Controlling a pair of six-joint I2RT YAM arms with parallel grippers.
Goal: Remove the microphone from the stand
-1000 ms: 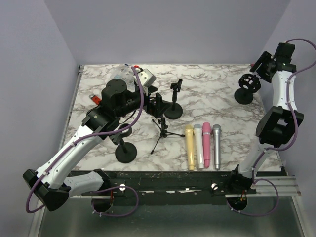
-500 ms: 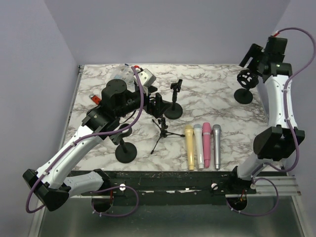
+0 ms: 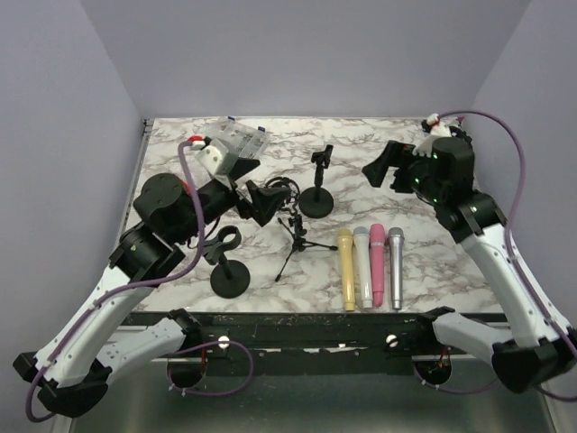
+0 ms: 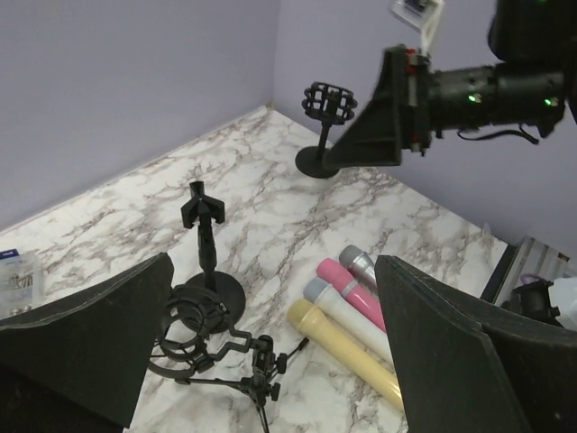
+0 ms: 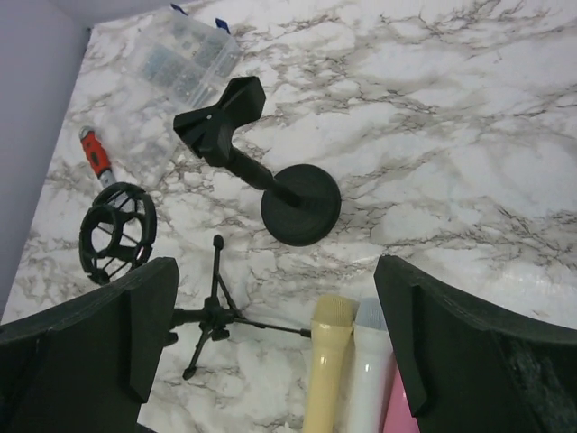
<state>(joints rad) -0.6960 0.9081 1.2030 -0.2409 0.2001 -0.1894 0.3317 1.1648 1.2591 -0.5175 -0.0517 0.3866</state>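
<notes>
Yellow [image 3: 345, 268], white [image 3: 362, 264], pink [image 3: 378, 263] and silver [image 3: 396, 266] microphones lie side by side on the marble table; none sits in a stand. A tripod stand [image 3: 295, 236] carries an empty shock mount [image 4: 191, 332]. A clip stand [image 3: 315, 200] on a round base is empty. My left gripper [image 3: 263, 200] is open and empty, just left of the tripod stand; in its wrist view [image 4: 272, 263] it frames the tripod and microphones. My right gripper [image 3: 392, 176] is open and empty above the table, right of the clip stand [image 5: 297, 207]; its wrist view [image 5: 275, 262] shows the yellow microphone [image 5: 329, 361].
A second clip stand [image 3: 230, 278] stands at the front left. Another shock-mount stand [image 4: 325, 108] stands at the far right corner. A clear plastic box [image 3: 236, 140] and a red tool [image 5: 95, 153] lie at the back left.
My right arm has swung from the back right corner, by the shock-mount stand, up and left toward the table's middle. My left gripper has drawn back to the left of the tripod stand.
</notes>
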